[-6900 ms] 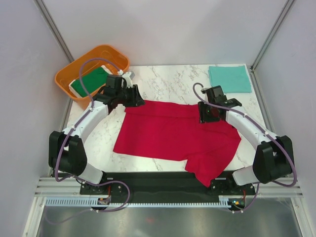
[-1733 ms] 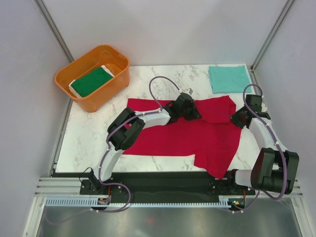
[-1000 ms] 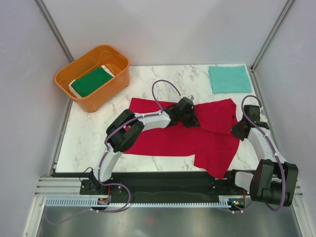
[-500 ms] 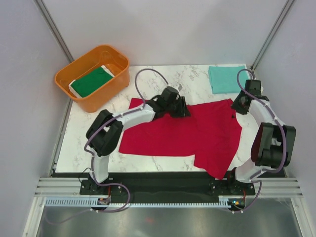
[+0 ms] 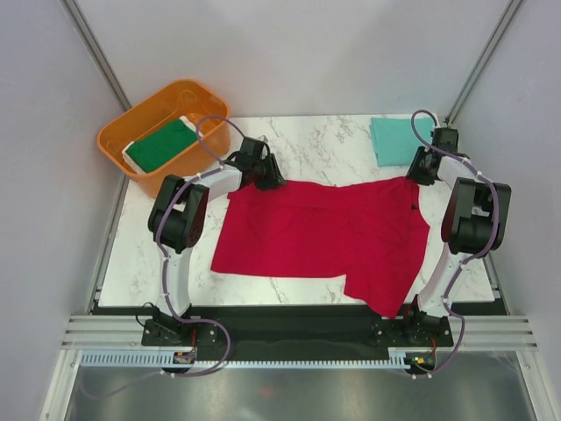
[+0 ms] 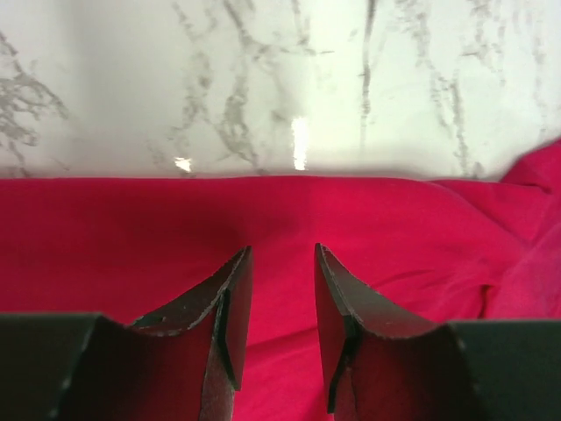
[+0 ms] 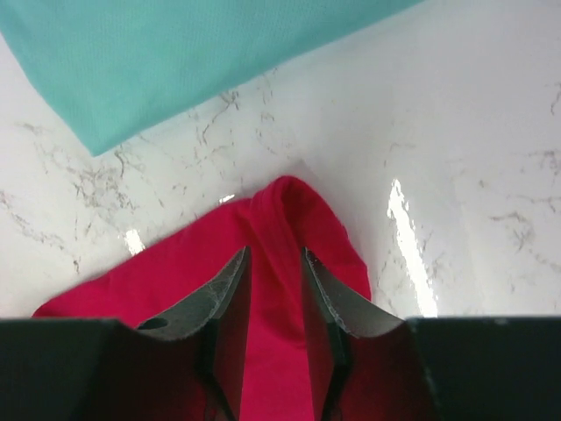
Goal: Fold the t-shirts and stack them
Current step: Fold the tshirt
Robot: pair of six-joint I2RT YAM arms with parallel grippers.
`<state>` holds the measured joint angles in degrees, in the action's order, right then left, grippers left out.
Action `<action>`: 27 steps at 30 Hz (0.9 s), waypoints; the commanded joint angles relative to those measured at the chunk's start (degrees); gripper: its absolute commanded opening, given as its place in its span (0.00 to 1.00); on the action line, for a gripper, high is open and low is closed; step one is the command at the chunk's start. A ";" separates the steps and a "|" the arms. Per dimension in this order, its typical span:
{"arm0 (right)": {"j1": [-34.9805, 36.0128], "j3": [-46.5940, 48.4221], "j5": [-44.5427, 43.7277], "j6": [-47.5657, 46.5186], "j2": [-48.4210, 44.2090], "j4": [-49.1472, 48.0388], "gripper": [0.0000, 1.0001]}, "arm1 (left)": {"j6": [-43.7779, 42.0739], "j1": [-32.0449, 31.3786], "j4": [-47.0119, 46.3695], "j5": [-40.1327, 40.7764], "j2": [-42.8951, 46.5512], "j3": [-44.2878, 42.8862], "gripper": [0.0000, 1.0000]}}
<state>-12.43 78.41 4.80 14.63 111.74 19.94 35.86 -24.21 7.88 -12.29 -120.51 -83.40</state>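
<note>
The red shirt (image 5: 320, 237) lies flat on the tabletop (image 5: 316, 145), long axis 9 to 3 o'clock; the left jaws hang part open and empty over its 10 o'clock corner, the right jaws likewise astride its 2 o'clock corner.

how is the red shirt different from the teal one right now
The bright red cloth t-shirt lies spread open; the teal cloth t-shirt is folded into a neat rectangle. The red one covers the middle of the white marble table; the teal one sits in the far right corner and covers far less. Both are plain cloth lying on that table.
</note>
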 commanded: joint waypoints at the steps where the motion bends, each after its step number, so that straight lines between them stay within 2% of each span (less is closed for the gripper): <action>1: -0.76 4.63 3.20 -3.20 2.86 -1.31 0.36 | -3.42 1.44 0.65 -1.86 -1.39 -2.39 0.41; 7: -1.11 8.07 3.38 -3.65 7.70 -1.13 0.31 | -3.87 2.58 0.91 -1.42 -2.89 -1.60 0.41; 10: -1.37 7.99 1.02 -3.39 8.58 -1.74 0.21 | -3.86 2.76 1.17 -0.80 -3.07 -0.81 0.40; 11: -1.55 7.55 -0.30 -3.04 8.49 -2.36 0.12 | -3.86 2.85 1.26 -0.11 -3.07 -0.54 0.40; 14: -2.86 3.78 -2.34 0.82 6.22 -7.53 0.00 | -3.43 3.37 1.70 1.91 -2.72 0.86 0.40; 19: -3.74 -5.09 -2.69 8.90 2.25 -21.14 0.00 | -2.28 3.64 1.79 3.85 -2.89 1.92 0.40; 27: -5.50 -9.33 -0.49 15.86 2.60 -29.60 0.00 | -2.37 4.25 2.40 7.72 -3.77 2.18 0.40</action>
<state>-16.58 70.02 4.78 26.59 115.57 -2.48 34.59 -21.45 7.22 -10.83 -122.32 -83.05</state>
